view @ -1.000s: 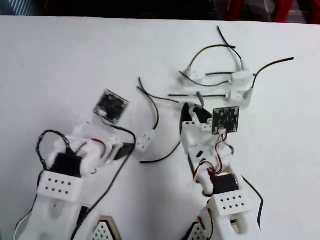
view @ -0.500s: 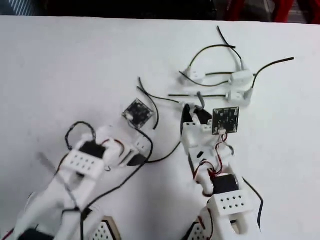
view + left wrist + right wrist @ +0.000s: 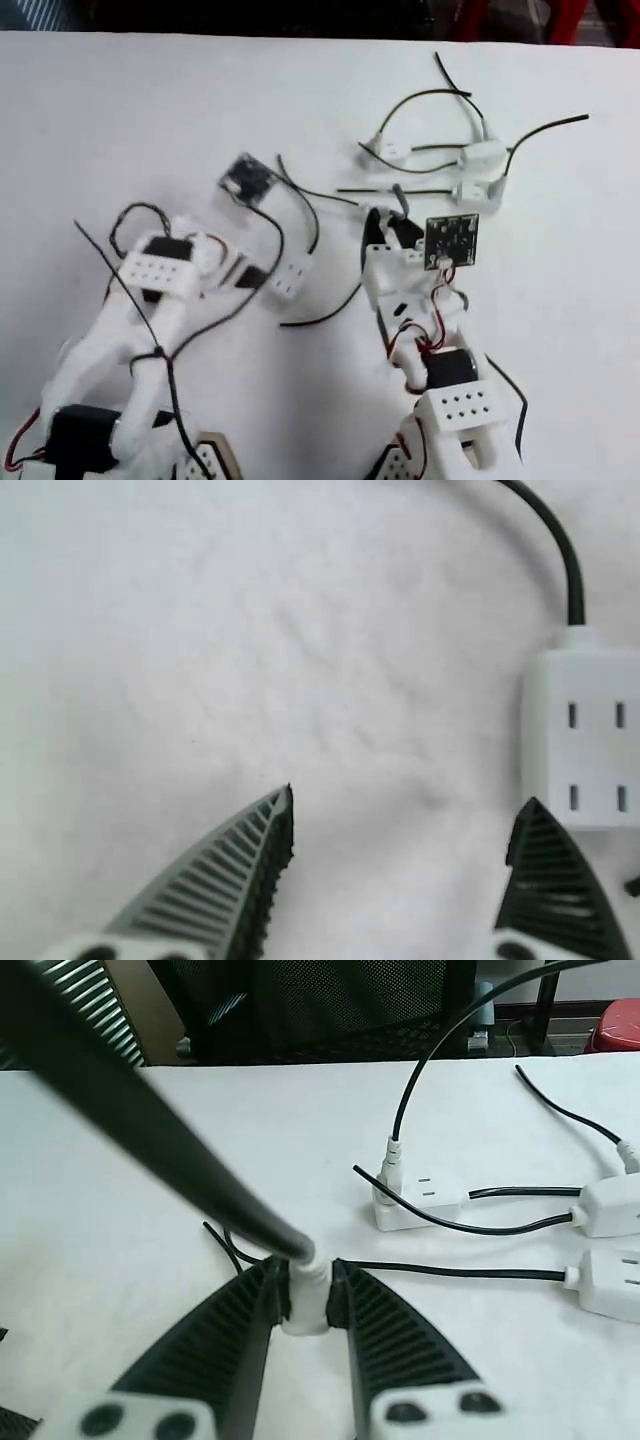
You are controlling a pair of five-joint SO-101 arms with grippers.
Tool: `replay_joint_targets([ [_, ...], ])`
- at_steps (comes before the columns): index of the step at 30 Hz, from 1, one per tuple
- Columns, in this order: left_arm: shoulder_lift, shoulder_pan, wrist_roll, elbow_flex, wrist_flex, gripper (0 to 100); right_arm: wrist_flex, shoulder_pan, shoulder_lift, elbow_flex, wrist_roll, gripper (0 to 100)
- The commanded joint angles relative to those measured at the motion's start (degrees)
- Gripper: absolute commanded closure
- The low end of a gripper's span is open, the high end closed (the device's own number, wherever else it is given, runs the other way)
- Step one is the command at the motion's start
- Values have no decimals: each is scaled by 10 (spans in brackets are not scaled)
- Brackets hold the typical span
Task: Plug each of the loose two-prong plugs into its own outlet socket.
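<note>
Left gripper (image 3: 408,805) wide open, empty, one finger just beside white socket block (image 3: 585,740); arm swung over since earlier. Right gripper (image 3: 308,1272) unmoved, clamped on plug (image 3: 306,1305).

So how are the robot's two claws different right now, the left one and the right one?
The left gripper is open, with nothing between its ribbed fingers; the right gripper is shut on a small white plug with a black cord. The left gripper sits right beside a white outlet block with slots; the right gripper has other white outlet blocks farther ahead. Both have ribbed fingers, low over the white table.
</note>
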Motion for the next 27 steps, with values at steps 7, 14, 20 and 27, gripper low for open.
replay_joint_targets([
  [7,-2,23,-3,-36,56,669,-12,3,-6,-4,6,981],
  [14,-68,73,46,-31,96,669,-12,3,-6,-4,7,981],
  [20,-108,153,66,-4,93,666,-12,3,-6,-4,8,981],
  [27,-47,155,62,34,3,668,-12,3,-6,-4,8,981],
])
